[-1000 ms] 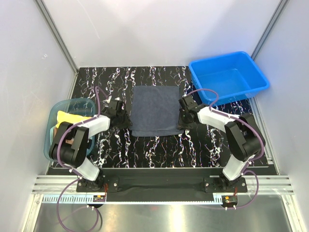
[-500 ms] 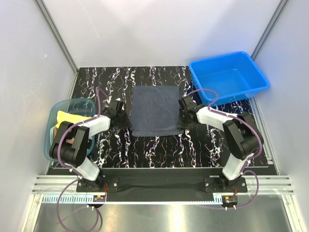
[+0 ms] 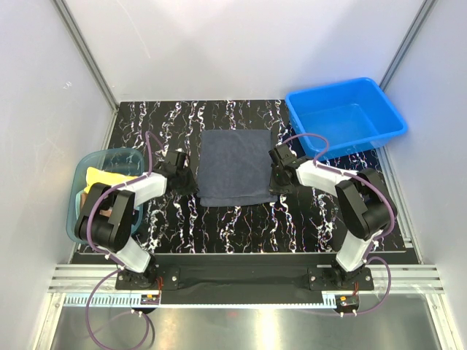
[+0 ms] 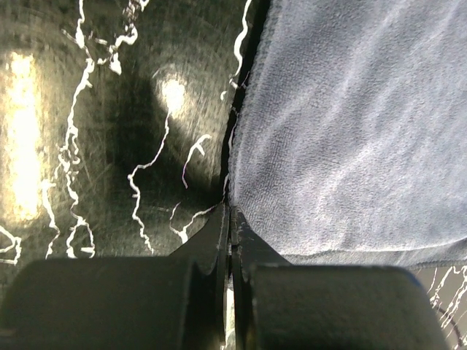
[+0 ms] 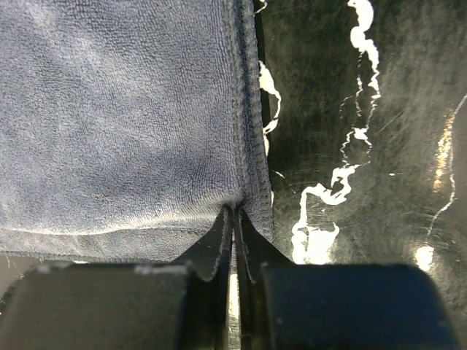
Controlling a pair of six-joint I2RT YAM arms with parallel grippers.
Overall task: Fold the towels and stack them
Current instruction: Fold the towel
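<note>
Here:
- A dark slate-blue towel (image 3: 233,166) lies folded over in the middle of the black, white-veined table (image 3: 241,226).
- The towel is close to square, so it has no clear long axis. Its sides run roughly parallel to the table's edges, with a slight skew.
- At the table's far right corner sits a rigid blue bin (image 3: 343,120), its bare blue floor showing.
- At the table's left edge sits a translucent teal tub (image 3: 117,152). It holds a bunched pale yellow towel (image 3: 102,178), partly hidden by the left arm.
- The left gripper (image 4: 230,219) rests low on the table at the slate-blue towel's near left corner. Its jaws are pressed together, pinching the towel's left edge.
- The right gripper (image 5: 235,215) is at the near right corner, jaws likewise closed, nipping the stitched hem along the towel's right edge.
</note>
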